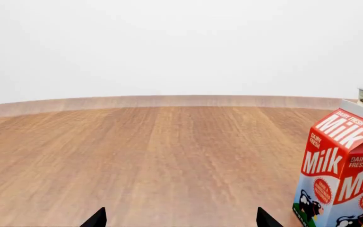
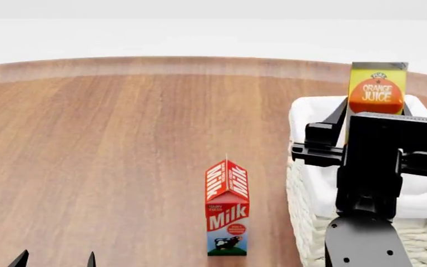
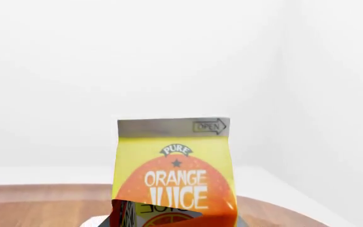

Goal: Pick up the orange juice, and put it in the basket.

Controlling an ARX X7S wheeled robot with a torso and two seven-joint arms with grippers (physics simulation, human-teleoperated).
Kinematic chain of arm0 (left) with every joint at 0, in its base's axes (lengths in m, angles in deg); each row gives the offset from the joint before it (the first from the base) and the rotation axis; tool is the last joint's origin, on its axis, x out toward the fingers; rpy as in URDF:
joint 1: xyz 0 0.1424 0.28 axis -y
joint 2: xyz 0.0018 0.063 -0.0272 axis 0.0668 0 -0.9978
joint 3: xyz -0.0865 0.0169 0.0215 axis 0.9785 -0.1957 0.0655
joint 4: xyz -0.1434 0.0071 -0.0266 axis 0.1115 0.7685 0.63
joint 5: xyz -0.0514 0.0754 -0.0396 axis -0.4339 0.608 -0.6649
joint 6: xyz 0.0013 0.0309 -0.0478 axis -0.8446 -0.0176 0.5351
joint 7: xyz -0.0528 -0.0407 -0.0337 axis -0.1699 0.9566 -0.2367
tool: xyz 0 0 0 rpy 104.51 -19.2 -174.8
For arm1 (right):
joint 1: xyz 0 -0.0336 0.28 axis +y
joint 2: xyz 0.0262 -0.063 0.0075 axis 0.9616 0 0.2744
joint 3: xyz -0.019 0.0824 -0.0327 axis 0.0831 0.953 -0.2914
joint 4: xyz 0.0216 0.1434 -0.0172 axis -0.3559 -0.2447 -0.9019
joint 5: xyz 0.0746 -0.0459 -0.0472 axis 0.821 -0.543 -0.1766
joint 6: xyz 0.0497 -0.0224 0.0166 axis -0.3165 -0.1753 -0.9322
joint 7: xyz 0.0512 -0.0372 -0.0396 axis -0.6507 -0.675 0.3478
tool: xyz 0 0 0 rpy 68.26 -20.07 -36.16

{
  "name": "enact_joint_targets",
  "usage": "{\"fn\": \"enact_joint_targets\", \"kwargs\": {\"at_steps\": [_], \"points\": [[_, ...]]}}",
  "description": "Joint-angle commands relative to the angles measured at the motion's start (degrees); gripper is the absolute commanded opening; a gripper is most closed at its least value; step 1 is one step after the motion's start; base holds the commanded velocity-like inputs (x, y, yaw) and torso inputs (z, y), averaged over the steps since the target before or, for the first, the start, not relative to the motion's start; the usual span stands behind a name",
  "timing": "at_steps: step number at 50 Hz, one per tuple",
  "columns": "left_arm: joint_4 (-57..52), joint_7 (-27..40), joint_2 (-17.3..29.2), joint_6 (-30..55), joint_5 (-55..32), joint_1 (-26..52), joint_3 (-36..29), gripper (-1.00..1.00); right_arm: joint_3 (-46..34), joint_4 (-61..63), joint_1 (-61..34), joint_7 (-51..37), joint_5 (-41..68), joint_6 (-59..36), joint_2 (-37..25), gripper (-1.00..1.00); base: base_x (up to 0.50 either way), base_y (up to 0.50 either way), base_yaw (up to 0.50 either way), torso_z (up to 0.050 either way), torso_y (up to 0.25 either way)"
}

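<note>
- Head view shows the round wooden table [image 2: 124, 156] as the largest thing in the scene, its grain running away from the robot toward a curved far edge.
- Next in size is the cream-white woven wicker basket [image 2: 306, 211] with a white cloth liner folded over its rim, standing at the robot's right side of the table.
- The black right arm reaches up over the basket, and its right gripper [image 2: 375, 119] carries the tall yellow gable-top orange juice carton [image 2: 377, 89] with an orange panel, upright and above the basket's opening, toward its far end.
- Whether the carton's base is already inside the liner or only over it is hidden by the arm; I judge it is probably above the rim.
- The right wrist view looks straight at the carton's face from close by, so the grasp seems firm, though the fingers themselves are not clearly shown.
- The step in hand is the placing: the next move calls for a straight lowering into the basket, then letting go.
- The red and white milk carton [image 2: 227, 208] stands upright on the table just beside the basket, apart from it.
- The left gripper [image 1: 180, 220] hangs low over bare wood, its two black tips spread and holding nothing.
</note>
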Motion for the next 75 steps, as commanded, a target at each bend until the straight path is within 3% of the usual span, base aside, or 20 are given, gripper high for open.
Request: {"fn": "enact_joint_targets", "kwargs": {"at_steps": [1,23,39,75], "points": [[0.0,0.1,0.1,-0.1,-0.1,0.0,-0.1,1.0,-1.2,-5.6,-3.9,0.9,-3.4,1.4,0.9,-1.0,0.0,0.0,0.0,0.0,0.0],[0.0,0.3,0.3,-0.2,-0.3,0.1,-0.4,1.0,-2.1,-15.7,-8.5,0.5,-4.8,5.3,2.3,-1.0,0.0,0.0,0.0,0.0,0.001],[0.1,0.5,0.4,-0.2,-0.4,0.2,-0.6,1.0,-1.2,-29.8,-12.2,2.0,-3.8,14.2,4.3,-1.0,0.0,0.0,0.0,0.0,0.001],[0.1,0.8,0.7,-0.4,-0.7,0.3,-1.0,1.0,-1.7,-48.7,-18.6,4.0,-4.2,25.9,6.8,-1.0,0.0,0.0,0.0,0.0,0.001]]}}
